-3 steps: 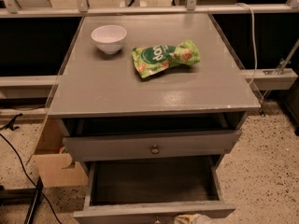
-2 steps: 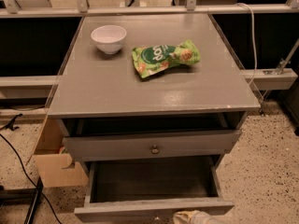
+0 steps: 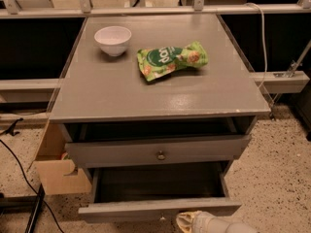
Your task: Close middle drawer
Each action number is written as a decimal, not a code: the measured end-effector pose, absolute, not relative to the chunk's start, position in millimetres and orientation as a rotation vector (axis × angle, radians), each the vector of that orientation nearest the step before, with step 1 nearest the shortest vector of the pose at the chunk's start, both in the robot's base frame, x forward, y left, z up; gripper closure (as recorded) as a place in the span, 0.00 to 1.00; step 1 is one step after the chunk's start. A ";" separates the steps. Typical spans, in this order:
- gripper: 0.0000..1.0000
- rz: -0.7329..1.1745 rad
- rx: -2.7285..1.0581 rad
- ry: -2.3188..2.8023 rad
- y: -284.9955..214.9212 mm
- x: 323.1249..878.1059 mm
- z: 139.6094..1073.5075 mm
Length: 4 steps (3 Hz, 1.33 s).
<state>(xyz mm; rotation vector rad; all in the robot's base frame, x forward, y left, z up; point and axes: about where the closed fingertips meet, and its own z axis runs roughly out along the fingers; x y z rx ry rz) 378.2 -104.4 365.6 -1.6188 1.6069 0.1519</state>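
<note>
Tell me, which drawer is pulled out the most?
The lower drawer, its front right by the claw at the bottom edge. You can see far inside it. The drawer above, with the round knob, is only out a little.

green snack bag (image 3: 172,60), white lettering on its round dark green logo, letters cannot be made out, gripper (image 3: 190,222) at the bottom edge

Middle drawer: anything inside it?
The middle drawer is pulled out, and the floor that shows is bare. Its back part is hidden under the upper drawer. The gripper is at its front edge, bottom of view.
</note>
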 end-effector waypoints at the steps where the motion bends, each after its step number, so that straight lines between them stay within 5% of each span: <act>1: 1.00 0.138 -1.665 1.582 -94.0 400.0 358.5; 2: 1.00 0.086 -1.733 1.545 -81.7 445.6 353.9; 4: 1.00 0.078 -1.737 1.536 -79.8 448.6 354.3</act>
